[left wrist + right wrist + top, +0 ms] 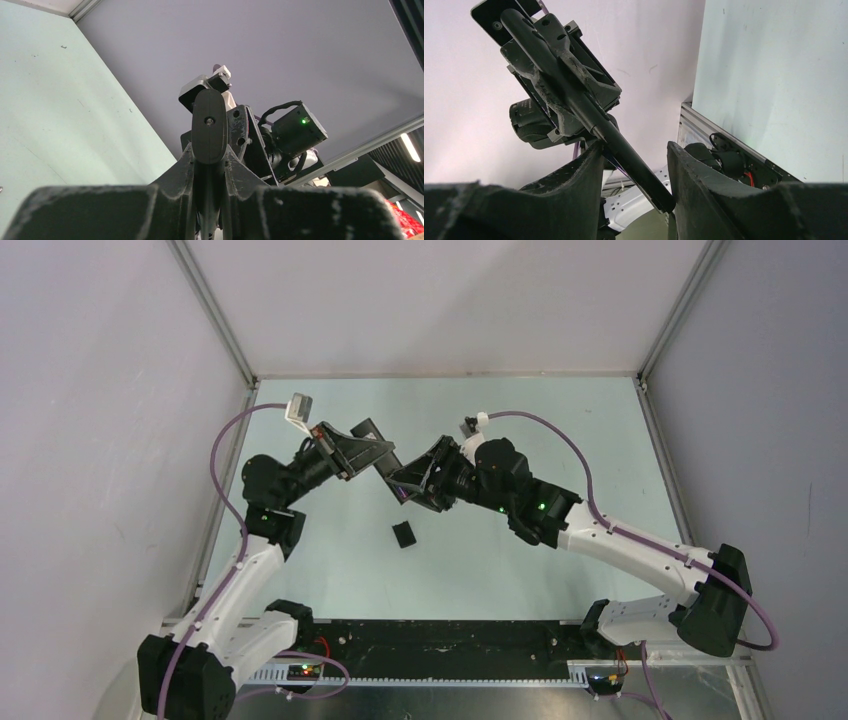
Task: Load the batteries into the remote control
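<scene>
The remote control (pixel 624 150) is a slim black bar held in the air above the middle of the table. My left gripper (pixel 210 157) is shut on it; its rounded end (pixel 210 120) sticks up between the fingers. My right gripper (pixel 634 162) straddles the remote's other end with its jaws apart; the remote crosses the gap at a slant and its tip touches one finger (pixel 689 190). A thin blue-purple sliver (pixel 618 167) shows against the remote by the other finger; I cannot tell whether it is a battery. The dark battery is hidden. In the top view both grippers (pixel 375 458) (pixel 415 485) meet.
A small loose black cover plate (pixel 404 535) lies on the pale green table (pixel 560 430) just in front of the grippers. Grey walls with metal frame rails (pixel 215 315) close in the left, back and right sides. A black rail (pixel 440 640) runs along the near edge.
</scene>
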Robot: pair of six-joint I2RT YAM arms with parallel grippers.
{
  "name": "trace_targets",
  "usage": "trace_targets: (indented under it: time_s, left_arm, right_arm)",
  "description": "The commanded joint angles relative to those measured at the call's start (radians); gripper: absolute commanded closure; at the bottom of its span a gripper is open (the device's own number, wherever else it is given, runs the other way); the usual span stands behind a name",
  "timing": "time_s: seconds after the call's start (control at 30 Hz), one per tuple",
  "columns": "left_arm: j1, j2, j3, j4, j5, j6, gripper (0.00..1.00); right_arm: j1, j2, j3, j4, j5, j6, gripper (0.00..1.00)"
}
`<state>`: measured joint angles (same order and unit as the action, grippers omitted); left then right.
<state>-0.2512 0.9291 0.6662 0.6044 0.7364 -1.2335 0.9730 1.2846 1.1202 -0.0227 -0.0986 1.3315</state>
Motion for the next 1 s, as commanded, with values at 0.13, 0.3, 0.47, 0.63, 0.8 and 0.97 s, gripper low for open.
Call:
trace_targets:
  time_s: [0.13,0.3,0.47,0.63,0.8,0.97]
  left_arm:
    - [0.004,0.020,0.049,0.028,0.028,-0.090,1.00]
    - [0.004,0.031,0.056,0.028,0.041,-0.118,1.00]
    - [0.006,0.036,0.064,0.028,0.044,-0.143,1.00]
    - [0.013,0.034,0.067,0.028,0.046,-0.160,1.00]
    - [0.022,0.033,0.071,0.028,0.052,-0.168,1.00]
    - [0.026,0.037,0.071,0.028,0.060,-0.163,1.00]
  right_arm:
    - [0.006,0.016,0.001,0.102,-0.056,-0.046,0.55]
    - [0.008,0.027,0.002,0.109,-0.071,-0.050,0.54]
    - [0.011,0.032,0.002,0.098,-0.074,-0.062,0.53]
    - [0.012,0.019,-0.017,0.106,-0.054,-0.065,0.53]
    - [0.012,0.005,-0.037,0.130,-0.050,-0.059,0.52]
    - [0.012,0.002,-0.043,0.154,-0.061,-0.060,0.39]
